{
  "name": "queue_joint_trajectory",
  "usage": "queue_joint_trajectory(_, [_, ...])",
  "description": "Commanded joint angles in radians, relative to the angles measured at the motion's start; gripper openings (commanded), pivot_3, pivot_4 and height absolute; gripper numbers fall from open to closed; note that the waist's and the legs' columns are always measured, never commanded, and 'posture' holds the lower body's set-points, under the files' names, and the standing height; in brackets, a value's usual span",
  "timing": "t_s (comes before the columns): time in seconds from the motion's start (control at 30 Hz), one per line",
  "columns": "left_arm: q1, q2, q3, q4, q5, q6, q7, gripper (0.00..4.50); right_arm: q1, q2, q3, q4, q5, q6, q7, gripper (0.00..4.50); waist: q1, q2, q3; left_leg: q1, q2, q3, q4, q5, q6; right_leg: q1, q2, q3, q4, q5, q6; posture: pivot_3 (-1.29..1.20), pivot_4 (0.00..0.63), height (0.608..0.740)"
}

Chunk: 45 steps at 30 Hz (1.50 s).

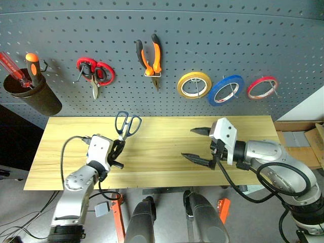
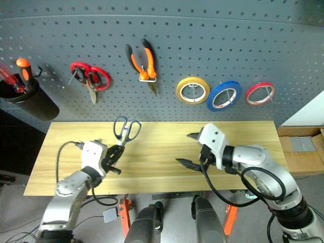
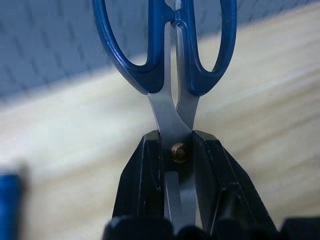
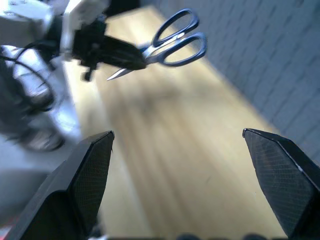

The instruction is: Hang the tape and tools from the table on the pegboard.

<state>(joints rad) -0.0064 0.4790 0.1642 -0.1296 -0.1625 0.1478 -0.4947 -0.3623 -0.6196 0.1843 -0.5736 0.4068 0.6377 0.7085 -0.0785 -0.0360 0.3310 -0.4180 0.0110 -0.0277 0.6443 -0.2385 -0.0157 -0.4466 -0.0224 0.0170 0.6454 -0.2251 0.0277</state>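
My left gripper point(image 1: 118, 150) is shut on the blades of the dark blue-handled scissors point(image 1: 127, 124), just by the pivot screw point(image 3: 179, 151). It holds them above the left part of the light wooden table point(image 1: 162, 126), handles toward the pegboard point(image 1: 202, 35). In the right wrist view the scissors point(image 4: 170, 40) hang clear of the tabletop. My right gripper point(image 1: 197, 145) stands wide open over the table's middle right, with nothing between its fingers. The orange-and-black pliers point(image 1: 149, 58) and the blue tape point(image 1: 225, 89) hang on pegboard hooks.
A yellow roll point(image 1: 194, 84) and a red roll point(image 1: 262, 87) hang either side of the blue tape. Red-handled scissors point(image 1: 95, 73) hang at the left. A dark cup point(image 1: 33, 96) at the far left holds red and orange screwdrivers. Cardboard boxes point(image 1: 304, 139) sit past the table's right end.
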Motion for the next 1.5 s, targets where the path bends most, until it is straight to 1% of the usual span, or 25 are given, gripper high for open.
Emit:
queue_joint_trajectory(0.03, [0.001,0.009,0.030,-0.096,-0.020,-0.056,-0.004,0.52,-0.005,0.016,-0.032,-0.009,-0.004,-0.086,0.018,4.50,0.002,0.000,0.000,0.000,0.000,0.000,0.000,0.000,0.000,0.000,0.000,0.000,0.000,0.000,0.000,-0.12,0.362,0.740])
queue_joint_trajectory(0.23, [-0.003,0.023,0.035,-0.212,-0.001,-0.135,0.009,0.52,-0.008,0.043,-0.018,0.038,-0.047,-0.200,0.030,4.50,0.007,0.001,0.008,0.000,0.000,0.000,0.000,0.000,0.000,0.000,0.000,0.000,0.000,0.000,0.000,-0.11,0.378,0.740])
queue_joint_trajectory(0.33, [0.003,0.011,0.062,-0.242,0.014,-0.140,0.053,0.52,0.003,0.035,-0.011,0.058,-0.071,-0.241,0.049,4.50,0.010,0.002,0.010,0.000,0.000,0.000,0.000,0.000,0.000,0.000,0.000,0.001,0.000,0.000,0.000,-0.11,0.376,0.740])
queue_joint_trajectory(0.43, [0.028,-0.012,0.104,-0.310,0.024,-0.113,0.118,0.52,0.015,0.030,-0.012,0.072,-0.095,-0.278,0.064,4.50,0.009,0.001,0.013,0.000,0.001,0.000,0.000,0.000,0.000,0.000,0.000,0.001,0.000,0.000,0.000,-0.10,0.372,0.740])
queue_joint_trajectory(0.57, [0.054,-0.037,0.130,-0.389,0.007,-0.048,0.165,0.52,0.017,0.035,-0.016,0.093,-0.107,-0.306,0.077,4.50,0.017,0.001,0.016,0.000,0.000,0.000,0.000,0.000,0.000,0.000,0.000,0.001,0.000,0.000,0.000,-0.08,0.366,0.740])
queue_joint_trajectory(0.7, [0.069,-0.046,0.159,-0.422,-0.007,-0.012,0.180,0.52,0.009,0.045,-0.017,0.117,-0.115,-0.325,0.086,4.50,0.023,0.001,0.016,0.000,0.000,0.000,0.001,0.000,0.000,0.000,0.000,0.000,0.001,0.000,0.000,-0.07,0.360,0.740])
queue_joint_trajectory(0.8, [0.061,-0.049,0.168,-0.432,-0.024,0.005,0.186,0.52,0.003,0.049,-0.014,0.131,-0.118,-0.335,0.089,4.50,0.024,0.001,0.016,0.000,0.000,0.000,0.001,0.000,0.000,0.000,0.000,0.000,0.001,0.000,0.000,-0.06,0.355,0.740])
queue_joint_trajectory(1.13, [-0.012,-0.049,0.214,-0.373,-0.091,0.064,0.205,0.52,-0.007,0.060,-0.008,0.145,-0.133,-0.348,0.094,4.50,0.027,0.001,0.016,0.000,0.000,0.000,0.001,0.000,0.000,0.000,0.001,-0.001,0.001,0.000,0.000,-0.07,0.349,0.740])
queue_joint_trajectory(1.37, [0.005,-0.064,0.239,-0.388,-0.112,0.074,0.233,0.52,-0.004,0.064,-0.012,0.145,-0.142,-0.345,0.095,4.50,0.028,0.001,0.016,0.000,0.000,0.000,0.001,0.000,0.000,0.000,0.001,-0.001,0.002,0.001,-0.002,-0.07,0.346,0.740])
queue_joint_trajectory(1.5, [-0.002,-0.066,0.225,-0.372,-0.126,0.079,0.222,0.52,-0.013,0.071,-0.014,0.147,-0.143,-0.343,0.096,4.50,0.028,0.001,0.016,0.000,0.000,0.000,0.002,0.000,0.000,0.000,0.001,-0.001,0.002,0.002,-0.002,-0.07,0.342,0.740])
